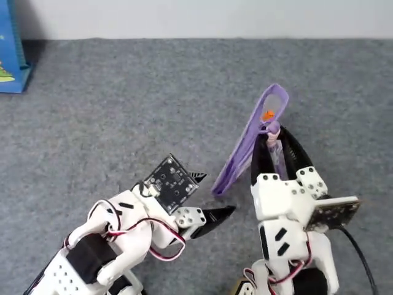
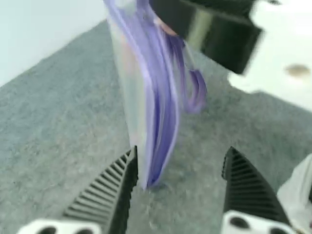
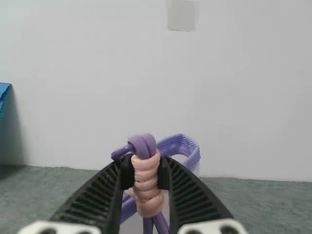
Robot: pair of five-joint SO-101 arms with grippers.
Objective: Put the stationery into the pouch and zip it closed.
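Note:
The purple translucent pouch (image 1: 245,144) is lifted off the carpet and hangs tilted, with something orange (image 1: 268,115) showing inside near its upper end. My right gripper (image 1: 274,136) is shut on the pink and purple zipper cord (image 3: 145,180), and the pouch's rim (image 3: 183,145) curls just beyond it. My left gripper (image 1: 212,198) stands open at the pouch's low corner. In the left wrist view that corner (image 2: 152,178) hangs between the ribbed fingers (image 2: 114,192), close to one of them and not pinched.
Grey carpet (image 1: 123,104) covers the table. A blue box (image 1: 9,52) stands at the far left edge by the white wall. The right arm's black jaw and white body (image 2: 214,29) sit close beside the pouch.

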